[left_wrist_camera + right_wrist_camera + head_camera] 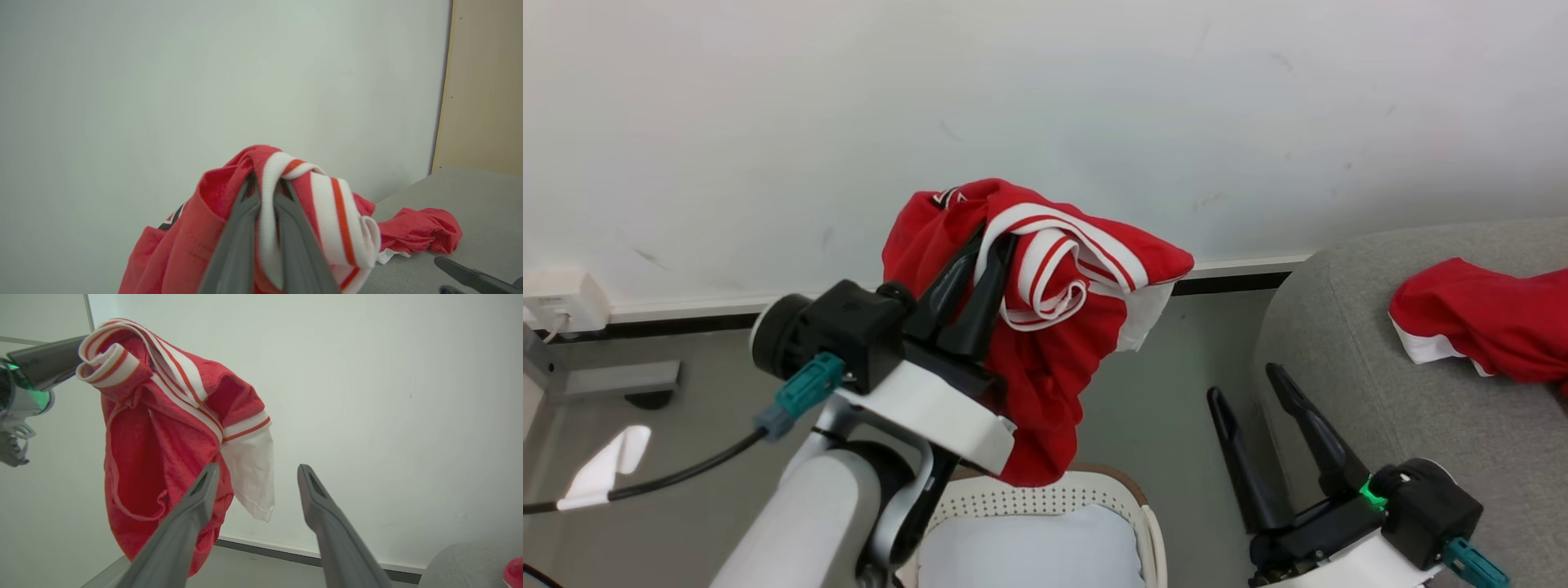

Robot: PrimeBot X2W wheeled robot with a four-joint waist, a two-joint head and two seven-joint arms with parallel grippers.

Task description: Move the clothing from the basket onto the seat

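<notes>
My left pincer (992,243) is clamped on the striped hem of a red garment (1054,343), which hangs lengthwise below it, above the basket (1029,498). The sofa (1380,392) lies off to my right and holds a second red garment (1478,314). My right pincer (1244,380), spread open and empty, is nearer the sofa.

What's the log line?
left gripper shut on striped red fabric garment | right gripper open | second red garment on grey sofa
</notes>
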